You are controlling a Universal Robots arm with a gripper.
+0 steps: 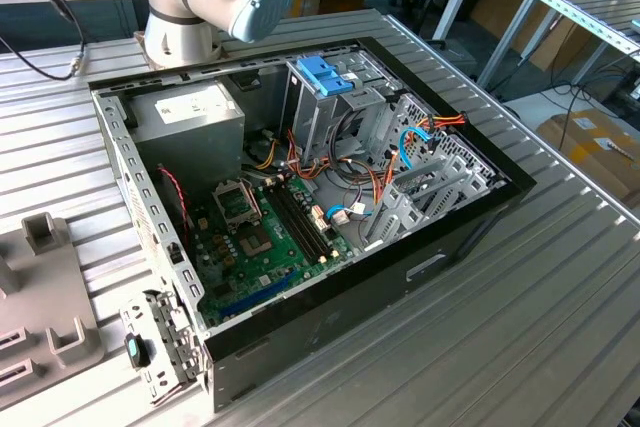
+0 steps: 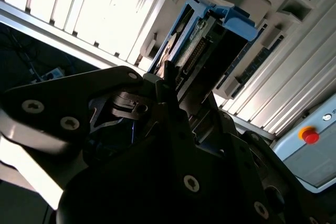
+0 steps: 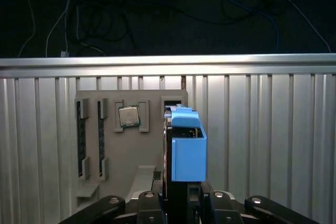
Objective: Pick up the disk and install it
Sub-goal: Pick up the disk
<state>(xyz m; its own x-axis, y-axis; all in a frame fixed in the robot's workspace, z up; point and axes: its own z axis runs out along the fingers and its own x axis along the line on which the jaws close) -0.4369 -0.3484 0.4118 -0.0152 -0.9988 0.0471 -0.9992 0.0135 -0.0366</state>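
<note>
Disk stands on edge, clamped between the fingers of the gripper. A light-blue rail caps its end. In the second wrist view the disk shows a grey side and 1 row of connector pins. It is over the grey tray on the ribbed table, near 1 square chip; contact with the tray unclear. Open computer case in the exterior view.

exterior view high, wrist views near disk

disk: hard drive in light-blue plastic carrier, connector edge exposed; held upright on edge above grey holder tray.
</note>
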